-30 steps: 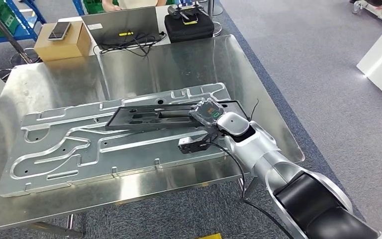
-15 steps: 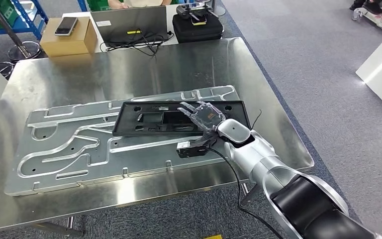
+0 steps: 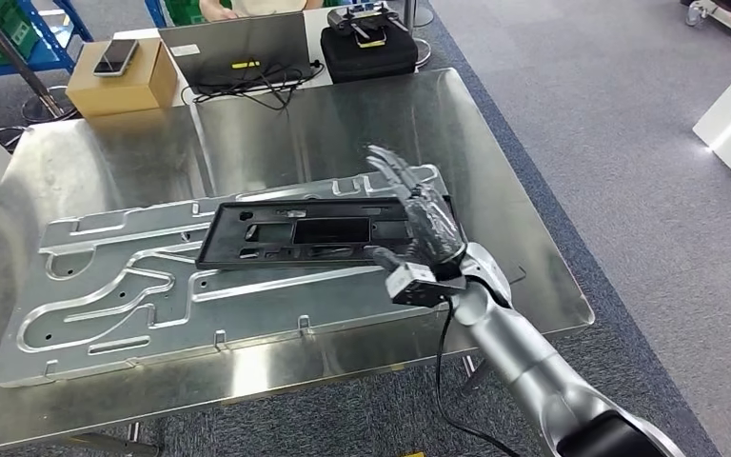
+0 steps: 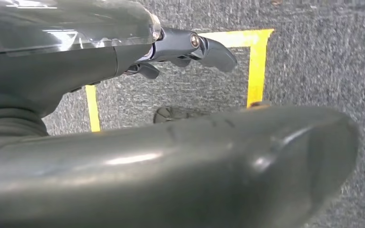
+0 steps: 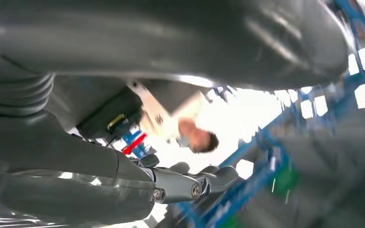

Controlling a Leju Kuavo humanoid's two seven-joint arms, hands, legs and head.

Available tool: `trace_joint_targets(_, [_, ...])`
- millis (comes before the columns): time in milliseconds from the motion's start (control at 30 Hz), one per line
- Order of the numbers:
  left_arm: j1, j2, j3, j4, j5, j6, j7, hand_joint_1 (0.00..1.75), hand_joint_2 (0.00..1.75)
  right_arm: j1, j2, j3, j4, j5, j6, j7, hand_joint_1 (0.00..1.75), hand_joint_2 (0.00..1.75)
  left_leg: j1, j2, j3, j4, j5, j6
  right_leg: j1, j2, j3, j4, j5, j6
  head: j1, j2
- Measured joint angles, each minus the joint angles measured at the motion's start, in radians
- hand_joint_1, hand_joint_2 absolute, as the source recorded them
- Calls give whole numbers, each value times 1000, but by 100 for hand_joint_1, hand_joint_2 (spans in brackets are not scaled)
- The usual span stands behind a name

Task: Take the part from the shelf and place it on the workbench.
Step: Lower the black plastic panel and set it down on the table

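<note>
— What did the room look like?
— Grey carpet ran around a steel surface (image 3: 495, 171). A large stamped aluminium panel (image 3: 124, 286) lay across it. At twelve o'clock, past the far edge, sat a laptop (image 3: 238, 49), a black case (image 3: 366, 49) and a cardboard box (image 3: 119, 81) with a phone (image 3: 112, 57) on top. Blue shelving (image 3: 33, 38) stood at eleven o'clock.
— And the part?
— The black plastic tray part (image 3: 314, 231) lay flat on the aluminium panel, near the middle of the surface, its long side running from nine to three o'clock.
— Where was the right hand?
— The right hand (image 3: 419, 214) was raised over the three o'clock end of the part, its fingers (image 3: 390, 169) spread and stretched toward twelve o'clock, holding nothing. The palm did not touch the part.
— And the left hand?
— In the left wrist view the left hand (image 4: 123, 52) hung above carpet marked with yellow tape (image 4: 256, 61), fingers (image 4: 204, 50) slightly curled and apart, holding nothing.
— Anyone nearby?
— In the right wrist view a blurred person (image 5: 190, 128) stood by the blue racks.
</note>
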Motion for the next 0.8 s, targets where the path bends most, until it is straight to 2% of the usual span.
trace_joint_targets(33, [0,0,4,0,2,0,2,0,0,35,-11,-16,-59,-49,-11,-5,0,0,0,0,33,-70,38,5,0,1,6,0,-4,3,0,0])
trace_joint_targets(100, [-1,0,10,0,9,-2,3,0,0,107,-33,-57,-179,-128,-38,-8,0,0,-5,-1,94,-190,79,15,3,1,14,0,-11,11,0,0])
trace_joint_targets(133, [0,-1,15,0,13,-4,0,0,0,147,-46,-83,-235,-150,-58,-8,0,0,-7,-2,108,-218,81,20,4,0,15,0,-13,17,0,0])
trace_joint_targets(233, [4,-5,32,0,28,-17,-27,0,0,289,-85,-184,-379,-133,-158,-9,0,0,-7,-5,118,-235,75,36,4,-2,23,-5,-18,36,0,0])
trace_joint_targets(267, [7,-7,37,0,32,-20,-37,0,0,338,-95,-222,-414,-113,-193,-9,0,0,-5,-5,123,-241,76,43,4,-2,22,5,-29,41,0,0])
trace_joint_targets(333, [10,-12,46,0,35,-23,-48,0,0,434,-110,-302,-465,-61,-248,-8,0,0,-2,-4,131,-250,81,55,2,0,-12,85,-81,48,0,0])
trace_joint_targets(400, [11,-15,54,0,31,-25,-50,0,0,531,-112,-380,-493,8,-287,-7,0,0,-4,-4,130,-251,83,60,0,1,-76,215,-145,52,0,0])
trace_joint_targets(433, [12,-17,56,0,29,-25,-50,0,0,577,-110,-415,-500,44,-301,-6,0,0,-5,-5,129,-250,83,60,-1,1,-97,256,-158,54,0,0])
trace_joint_targets(467, [12,-19,58,0,26,-25,-50,0,0,618,-106,-448,-505,83,-313,-4,0,0,-5,-6,127,-249,83,60,-2,0,-101,261,-150,55,0,0])
trace_joint_targets(500, [12,-21,59,0,23,-23,-50,0,0,651,-99,-481,-508,126,-323,-2,0,0,-5,-6,127,-247,82,59,-2,0,-83,226,-124,56,0,0])
trace_joint_targets(567, [12,-24,62,0,15,-20,-49,0,0,705,-79,-544,-509,222,-340,2,0,0,-7,-5,125,-241,80,55,-3,0,-13,90,-59,53,0,0])
trace_joint_targets(600, [12,-26,62,0,11,-19,-49,0,0,729,-65,-576,-508,265,-345,5,0,0,-9,-5,124,-237,78,51,-2,0,15,34,-36,49,0,0])
trace_joint_targets(633, [11,-27,63,0,7,-18,-49,0,0,751,-51,-607,-505,296,-346,7,0,0,-11,-5,123,-234,78,46,0,0,30,3,-25,45,0,0])
trace_joint_targets(733, [13,-28,65,0,-4,-21,-48,0,0,799,-10,-690,-478,350,-342,10,0,0,-12,-6,120,-233,81,29,1,0,27,-6,-12,27,0,0])
trace_joint_targets(767, [14,-28,67,0,-6,-23,-47,0,0,809,3,-714,-465,360,-339,8,0,0,-11,-5,115,-223,70,24,-1,-1,23,-8,-5,19,0,0])
trace_joint_targets(800, [15,-27,69,0,-7,-25,-48,0,0,817,16,-737,-449,368,-335,5,0,0,-10,-4,105,-198,44,19,-4,-2,16,-10,1,12,0,0])
